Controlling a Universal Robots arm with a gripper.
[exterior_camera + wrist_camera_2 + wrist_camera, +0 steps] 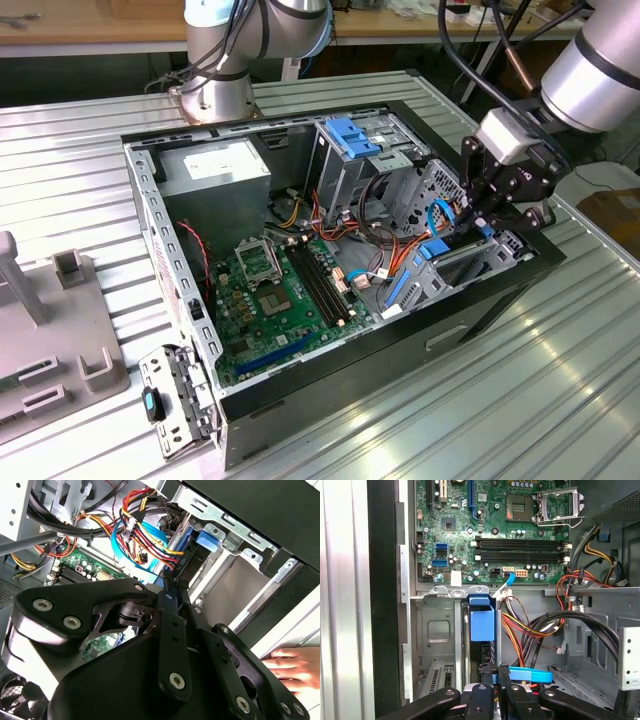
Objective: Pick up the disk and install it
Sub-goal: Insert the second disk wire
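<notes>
Gripping disk (481, 645) edge-on, gripper (495, 672) fingers apparently clamped; disk upright in computer case (400, 345) bay.

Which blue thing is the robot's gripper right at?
The blue-framed disk standing in the bay by the gripper. The blue-topped cage sits farther back.

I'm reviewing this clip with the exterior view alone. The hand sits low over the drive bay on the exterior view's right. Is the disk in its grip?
Observer: In the first wrist view, the hand looks pinched on the edge of the disk, a flat drive in a blue plastic carrier, standing on edge in the bay slot.
Operator: Anything crowding it?
Observer: Red, orange and yellow wires run right beside that slot.
Operator: Anyone nearby?
Observer: The second wrist view shows a person's fingers beyond the black computer case wall.
</notes>
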